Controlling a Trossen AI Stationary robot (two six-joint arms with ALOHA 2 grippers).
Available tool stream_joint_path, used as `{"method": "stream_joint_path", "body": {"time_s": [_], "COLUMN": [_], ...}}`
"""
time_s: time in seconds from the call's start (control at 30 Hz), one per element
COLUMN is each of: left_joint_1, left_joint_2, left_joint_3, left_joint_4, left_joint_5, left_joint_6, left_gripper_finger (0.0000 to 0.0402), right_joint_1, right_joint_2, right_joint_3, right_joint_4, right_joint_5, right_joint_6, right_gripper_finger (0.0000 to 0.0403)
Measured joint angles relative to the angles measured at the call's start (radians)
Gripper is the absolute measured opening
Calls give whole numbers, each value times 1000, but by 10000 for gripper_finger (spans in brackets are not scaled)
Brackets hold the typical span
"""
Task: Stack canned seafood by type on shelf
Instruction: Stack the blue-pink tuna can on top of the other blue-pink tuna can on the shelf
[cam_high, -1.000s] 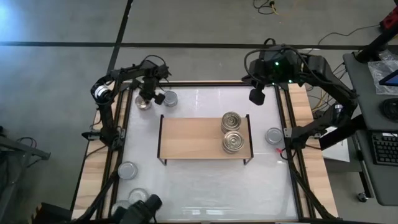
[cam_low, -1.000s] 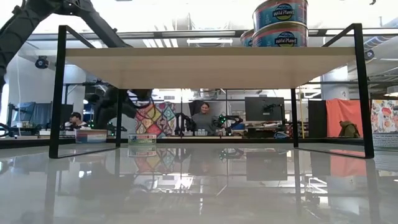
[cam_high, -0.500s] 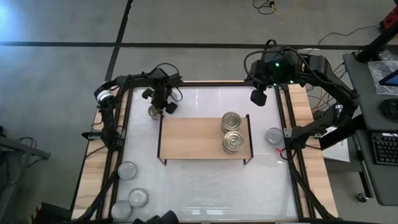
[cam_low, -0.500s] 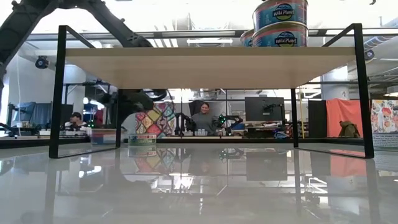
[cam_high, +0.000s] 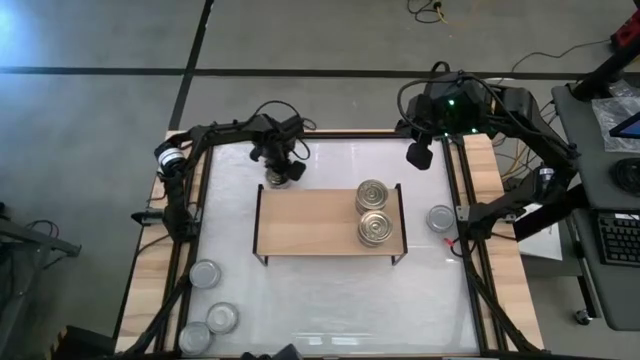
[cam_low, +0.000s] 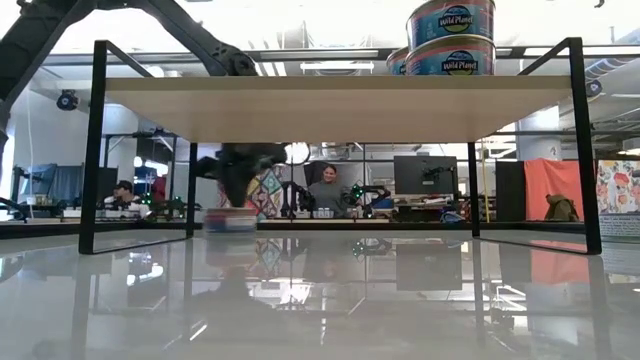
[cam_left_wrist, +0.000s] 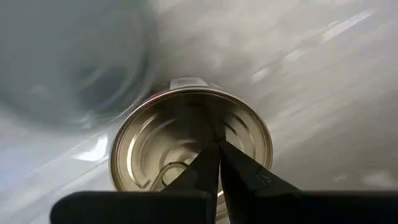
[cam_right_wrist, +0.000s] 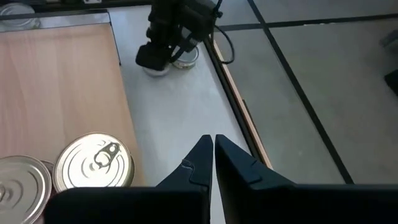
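Low view — "Wild Planet" cans atop shelf

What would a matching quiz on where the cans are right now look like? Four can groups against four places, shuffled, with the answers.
Things:
1. gold-topped cans
2. lone silver can
3. three silver cans
4. pushed can

Places:
A. under the left gripper, off the shelf
B. table, front left corner
C. shelf's right end
D. table, right of the shelf

Pairs: 1-C, 2-D, 3-B, 4-A
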Motion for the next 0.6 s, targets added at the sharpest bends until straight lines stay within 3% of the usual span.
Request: {"method": "stream_joint_path", "body": {"time_s": [0.13, 0.4, 0.6], "left_joint_1": [0, 2, 2], "left_joint_2": [2, 49, 139], "left_joint_3": [-2, -4, 134], "left_joint_4": [99, 419, 463], "left_joint_5": [59, 58, 57], "left_joint_6": [-52, -110, -95], "left_gripper_finger": [0, 0, 0], "right_joint_1": [0, 0, 0], "right_joint_2": [2, 1, -2], "right_joint_3": [14, 31, 31], "right_joint_4": [-30, -49, -30], "right_joint_5": [0, 1, 34], "right_joint_6": [18, 45, 64], "right_gripper_finger": [10, 12, 13]}}
